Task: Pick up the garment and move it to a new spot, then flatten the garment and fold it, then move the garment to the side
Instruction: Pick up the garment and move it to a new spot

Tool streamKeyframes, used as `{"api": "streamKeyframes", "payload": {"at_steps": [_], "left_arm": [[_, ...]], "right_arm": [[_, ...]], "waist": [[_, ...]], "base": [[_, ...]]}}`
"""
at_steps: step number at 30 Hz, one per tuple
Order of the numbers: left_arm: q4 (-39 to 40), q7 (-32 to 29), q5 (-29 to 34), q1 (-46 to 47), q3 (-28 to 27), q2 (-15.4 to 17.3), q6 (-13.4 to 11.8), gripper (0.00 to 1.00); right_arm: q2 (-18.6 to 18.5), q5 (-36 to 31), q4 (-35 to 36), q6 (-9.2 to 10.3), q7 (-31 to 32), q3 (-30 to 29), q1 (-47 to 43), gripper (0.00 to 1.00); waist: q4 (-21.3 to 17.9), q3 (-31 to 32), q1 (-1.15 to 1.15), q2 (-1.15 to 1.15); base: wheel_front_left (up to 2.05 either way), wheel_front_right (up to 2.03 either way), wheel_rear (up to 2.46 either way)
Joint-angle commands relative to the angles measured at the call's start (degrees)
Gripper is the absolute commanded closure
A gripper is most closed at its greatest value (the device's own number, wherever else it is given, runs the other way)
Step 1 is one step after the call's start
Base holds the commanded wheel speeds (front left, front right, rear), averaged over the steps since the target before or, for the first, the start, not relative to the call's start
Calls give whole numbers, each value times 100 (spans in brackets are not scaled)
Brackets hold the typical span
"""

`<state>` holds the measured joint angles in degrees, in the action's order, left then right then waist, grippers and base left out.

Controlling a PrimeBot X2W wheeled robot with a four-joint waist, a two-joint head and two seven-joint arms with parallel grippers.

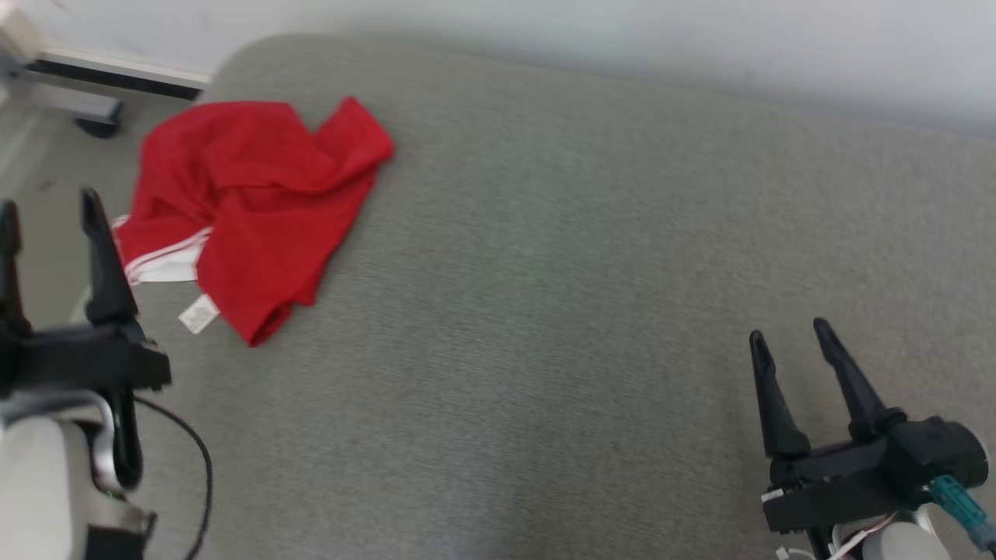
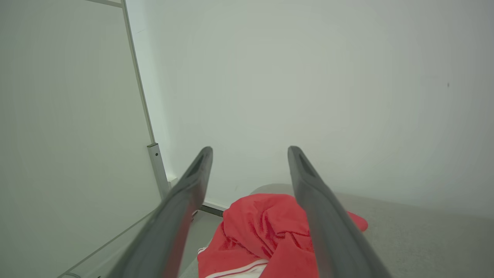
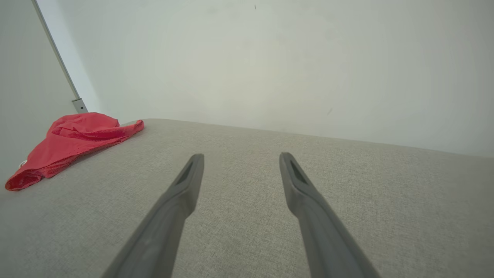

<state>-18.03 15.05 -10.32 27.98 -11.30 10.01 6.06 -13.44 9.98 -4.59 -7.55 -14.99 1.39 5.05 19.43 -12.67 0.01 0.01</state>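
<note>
Both left jaws and right jaws stand wide open, empty. A crumpled red garment [image 1: 257, 202] lies far left on the grey fabric worktop [image 1: 583, 311], just beyond the left jaws

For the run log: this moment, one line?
garment: crumpled, untouched | left pincer: open, near it | right pincer: open, empty

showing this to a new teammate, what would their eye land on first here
The crumpled red garment with its white stripes stands out first, lying at the far left corner of the broad grey fabric surface. Next come the dark fingers of the left gripper, open right beside the garment, and those of the right gripper, open over bare fabric at the lower right.
</note>
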Motion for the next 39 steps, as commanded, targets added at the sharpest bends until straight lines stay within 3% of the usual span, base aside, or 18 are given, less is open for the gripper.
{"api": "streamKeyframes", "payload": {"at_steps": [1, 14, 21, 31, 39], "left_arm": [[-128, 18, -53, 298, -78, 95, 10, 0], [-1484, -138, -200, 1574, -255, 869, 20, 0], [-2222, -576, -297, 2009, -239, 1190, 35, 0], [-3218, -1547, -495, 2427, -81, 1576, 96, 0], [-3967, -2909, -729, 2648, -15, 1609, 70, 0]], "right_arm": [[-20, -35, 128, 15, -27, -18, 103, 0], [-92, -165, 778, 14, -26, -169, 209, 0], [-137, -185, 991, 14, -27, -247, 198, 0], [-170, -205, 1063, 15, -27, -232, 266, 0], [-193, -220, 1036, 15, -27, -199, 270, 0]], "waist": [[-733, -723, -1, -1], [-1520, -1401, -1, -1], [-1624, -1602, -1, -1], [-1681, -1738, -1, -1], [-1705, -1716, -1, -1]], "base": [[0, 0, 0], [0, 0, 0], [0, 0, 0], [0, 0, 0], [0, 0, 0]]}}
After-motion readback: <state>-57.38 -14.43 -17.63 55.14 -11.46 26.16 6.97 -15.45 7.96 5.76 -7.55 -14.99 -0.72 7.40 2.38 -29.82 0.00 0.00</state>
